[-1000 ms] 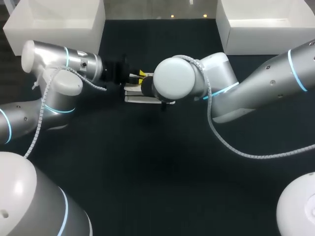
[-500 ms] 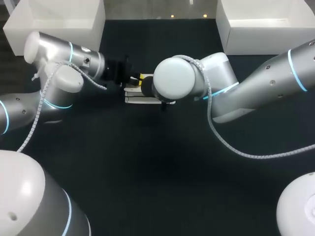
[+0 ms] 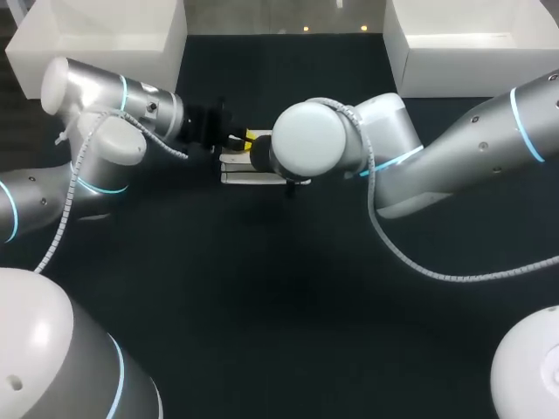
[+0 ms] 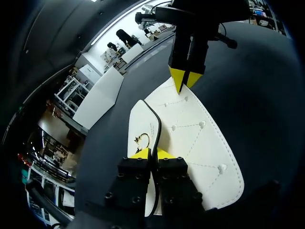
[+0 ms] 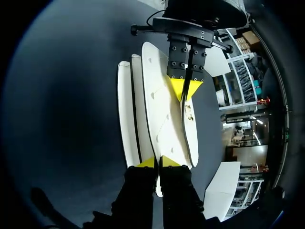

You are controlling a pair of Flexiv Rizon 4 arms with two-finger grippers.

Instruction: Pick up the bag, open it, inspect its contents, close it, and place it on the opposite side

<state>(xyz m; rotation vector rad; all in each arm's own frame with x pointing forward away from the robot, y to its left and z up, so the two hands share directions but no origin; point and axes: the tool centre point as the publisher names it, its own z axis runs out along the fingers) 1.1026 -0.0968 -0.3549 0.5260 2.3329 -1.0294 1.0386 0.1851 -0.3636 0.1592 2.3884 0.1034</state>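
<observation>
**Head view.** Compared with one second earlier, the left arm [image 3: 96, 148] has swung its elbow up and inward, bringing the left gripper [image 3: 238, 138] slightly nearer the bag [image 3: 240, 177]. Over the last half second the shift is barely perceptible. The right arm [image 3: 454, 148] has not moved. The bag lies on the table [image 3: 279, 332] just ahead of the left gripper. Most of the bag is covered by the right arm's wrist joint, which also hides the right gripper.

**Left wrist view.** The left gripper [image 4: 151, 153] has its jaws almost fully closed. The yellow tips stand a thin gap apart, with the bag's [image 4: 195, 138] black-trimmed flap edge pinched between them. A small gold clasp [image 4: 142, 140] sits on the flap just ahead of the tips. The white quilted panel runs from these jaws to the right gripper [image 4: 186, 81], which grips the far end (tips drawn to a narrow point against the panel edge).

**Right wrist view.** The right gripper [image 5: 157, 162] is likewise nearly closed, with one white panel edge clamped between its tips. The bag [image 5: 159, 109] extends straight ahead from the jaws as several fanned panels (two lie beside the clamped one). The left gripper [image 5: 186, 89] holds the opposite end, tips together on the flap, with the clasp just beside them.
</observation>
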